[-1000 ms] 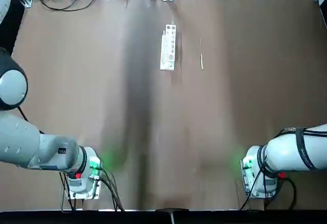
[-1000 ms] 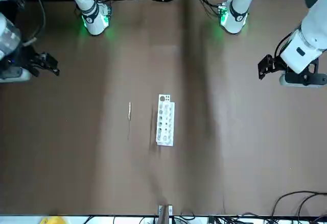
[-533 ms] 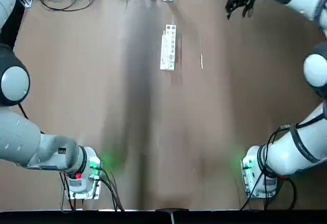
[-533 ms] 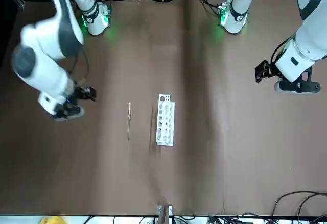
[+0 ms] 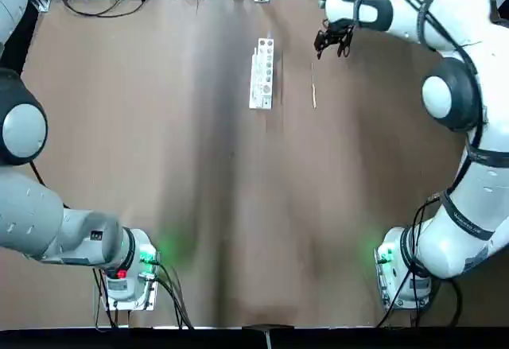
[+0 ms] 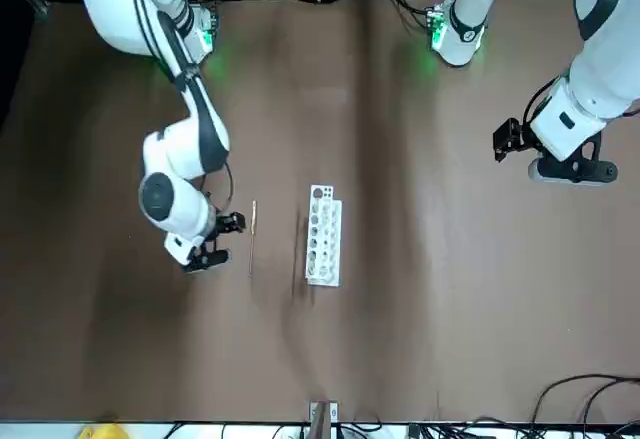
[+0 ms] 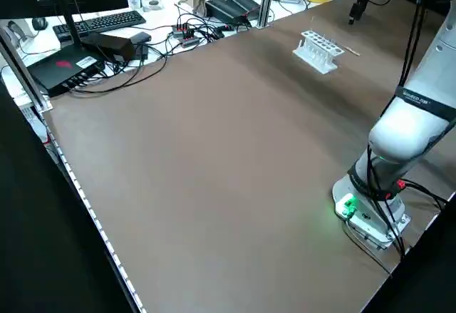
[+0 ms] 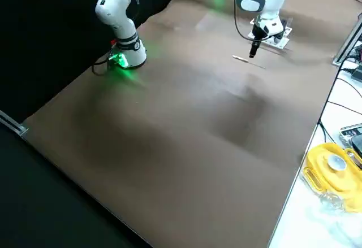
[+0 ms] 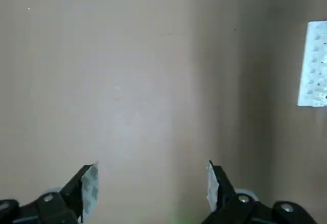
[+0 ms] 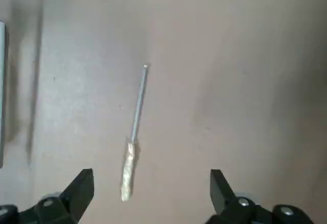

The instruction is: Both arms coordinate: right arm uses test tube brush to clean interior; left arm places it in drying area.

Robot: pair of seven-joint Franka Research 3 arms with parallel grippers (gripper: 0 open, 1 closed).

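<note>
Swung inward across the desk (image 5: 318, 206), my right hand (image 10: 152, 173) has come from the far right edge to just beside the test tube brush (image 10: 139, 106); my left hand (image 9: 152, 165) has shifted only slightly inward. That puts the right one almost ready for the pickup, which I judge to be the step in hand. Both hands are spread, with nothing between their fingers.

The brush lies flat, a little to my right hand's left and nearer my bases, its thicker, pale end pointing back toward them. Farther left of that hand stands the drying area, a white rack (image 5: 262, 79); from my left hand it is well off to the right. I see no tube to clean.

Being so thin and low, the brush will likely need my fingertips brought down almost to the desk, square across it; too high and I would miss, too low and I would scrape. The rack could get in the way if I drift left. Beyond the desk's far edge are loose cables (image 7: 196, 31) and a yellow item (image 8: 334, 172), away from this reach.
</note>
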